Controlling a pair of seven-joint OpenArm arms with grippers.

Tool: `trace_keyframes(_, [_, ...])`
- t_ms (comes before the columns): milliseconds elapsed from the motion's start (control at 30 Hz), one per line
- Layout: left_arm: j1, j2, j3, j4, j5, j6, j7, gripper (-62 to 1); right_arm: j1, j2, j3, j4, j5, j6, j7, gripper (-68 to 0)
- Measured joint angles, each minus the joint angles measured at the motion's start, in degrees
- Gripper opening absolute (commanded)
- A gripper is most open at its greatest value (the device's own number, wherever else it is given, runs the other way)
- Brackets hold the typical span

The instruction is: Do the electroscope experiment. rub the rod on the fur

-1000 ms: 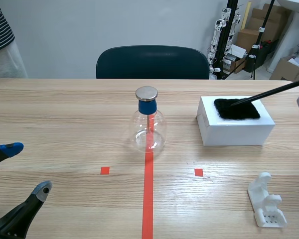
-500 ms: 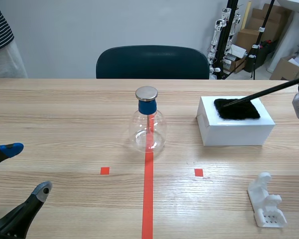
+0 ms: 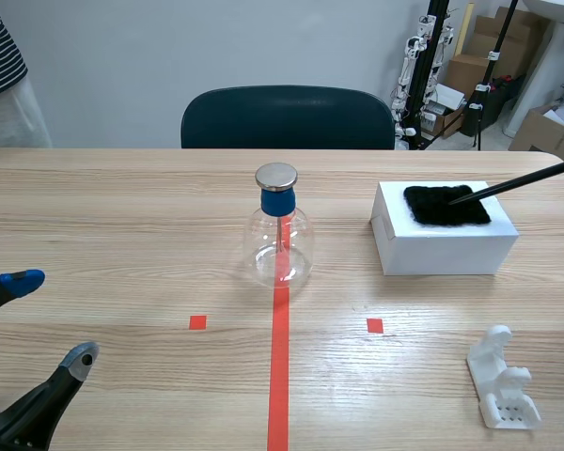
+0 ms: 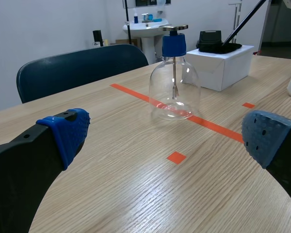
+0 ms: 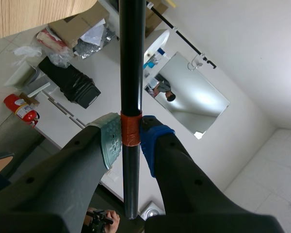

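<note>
Left hand (image 3: 52, 318), at 8 o'clock of the tabletop (image 3: 122, 216): fingers spread wide, empty. Electroscope flask (image 3: 280, 240), centre, standing upright and apart from both hands. White box (image 3: 442, 246), at 2 o'clock of the flask, bore the fur (image 3: 446, 207) on top. Rod (image 3: 517, 180), black, was clamped in the right hand (image 5: 131, 141), tip resting on the fur. Within the last half second the tip had drawn back toward 3 o'clock across the pile, after a push toward 9 o'clock. Judged: rubbing strokes under way, charging unfinished.
</note>
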Motion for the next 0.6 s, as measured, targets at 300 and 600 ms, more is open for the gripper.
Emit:
trace_keyframes(300, [0.02, 0.0, 0.0, 0.0, 0.0, 0.0, 0.0, 1.4, 0.02, 0.31, 0.0, 0.31, -0.02, -1.95, 8.07, -67.7])
trace_keyframes(600, [0.02, -0.02, 0.0, 0.0, 0.0, 0.0, 0.0, 1.4, -0.02, 0.28, 0.0, 0.57, 0.85, -1.22, -1.18, -67.7])
